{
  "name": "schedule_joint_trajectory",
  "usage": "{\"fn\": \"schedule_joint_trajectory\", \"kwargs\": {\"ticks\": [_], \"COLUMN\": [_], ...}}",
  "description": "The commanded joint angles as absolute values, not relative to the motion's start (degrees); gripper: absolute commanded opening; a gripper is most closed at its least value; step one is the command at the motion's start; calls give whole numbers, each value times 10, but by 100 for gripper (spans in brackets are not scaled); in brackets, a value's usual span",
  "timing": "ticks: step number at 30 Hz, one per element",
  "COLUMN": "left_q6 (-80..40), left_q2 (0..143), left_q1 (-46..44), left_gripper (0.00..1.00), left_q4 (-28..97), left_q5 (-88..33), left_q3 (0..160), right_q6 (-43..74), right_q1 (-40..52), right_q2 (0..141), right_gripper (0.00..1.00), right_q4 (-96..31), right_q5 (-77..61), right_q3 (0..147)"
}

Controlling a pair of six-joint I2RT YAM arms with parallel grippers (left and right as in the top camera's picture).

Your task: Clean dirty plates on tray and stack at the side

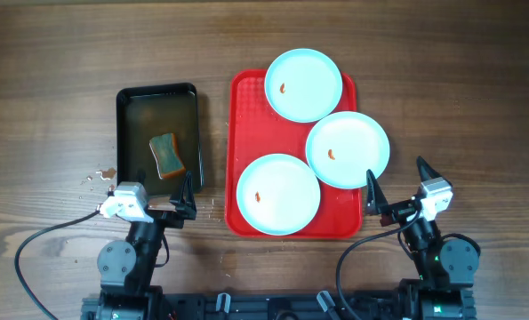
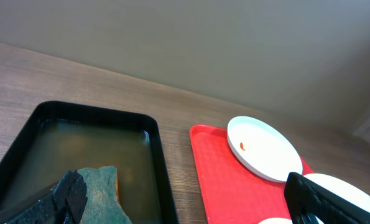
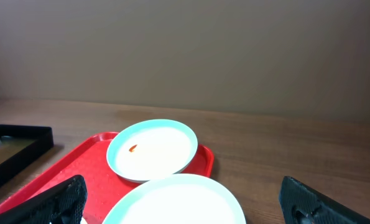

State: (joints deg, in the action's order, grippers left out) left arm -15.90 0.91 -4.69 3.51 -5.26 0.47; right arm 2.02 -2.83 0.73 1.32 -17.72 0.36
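Three pale blue plates lie on the red tray (image 1: 243, 98): a far plate (image 1: 303, 84), a right plate (image 1: 348, 148) and a near plate (image 1: 278, 194). Each has a small orange-red smear. My left gripper (image 1: 148, 197) is open and empty, at the near end of the black tray. My right gripper (image 1: 397, 188) is open and empty, just right of the red tray's near corner. The left wrist view shows the far plate (image 2: 262, 147) and the red tray (image 2: 228, 186). The right wrist view shows the far plate (image 3: 152, 149) and the right plate (image 3: 178, 202).
A smaller black tray (image 1: 122, 133) holding murky water stands left of the red tray, with a green-and-orange sponge (image 1: 165, 155) in it; the sponge also shows in the left wrist view (image 2: 101, 193). Water drops (image 1: 98, 176) lie on the wooden table by its left side.
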Motion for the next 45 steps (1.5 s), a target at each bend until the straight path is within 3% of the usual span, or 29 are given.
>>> {"fn": "schedule_joint_trajectory", "kwargs": {"ticks": [1, 34, 36, 38, 40, 42, 45], "left_q6": [-156, -157, -173, -173, -188, -200, -199], "left_q2": [9, 10, 10, 10, 10, 12, 52], "left_q1": [-43, -43, -44, -44, -44, -43, -43], "left_gripper": [100, 100, 100, 100, 100, 100, 100], "left_q4": [39, 39, 26, 15, -72, -124, -52], "left_q5": [-53, -72, -118, -170, -226, -208, -208], "left_q3": [3, 3, 3, 3, 7, 37, 128], "right_q6": [15, 17, 57, 168, 250, 256, 256], "right_q1": [-30, -30, -30, -30, -30, -30, -30], "right_q2": [8, 8, 8, 8, 8, 9, 43], "right_gripper": [100, 100, 100, 100, 100, 100, 100], "right_q4": [15, 15, 17, 23, 64, 62, -22], "right_q5": [-173, -180, -207, -218, -290, -322, -353], "right_q3": [3, 3, 3, 3, 10, 44, 146]}}
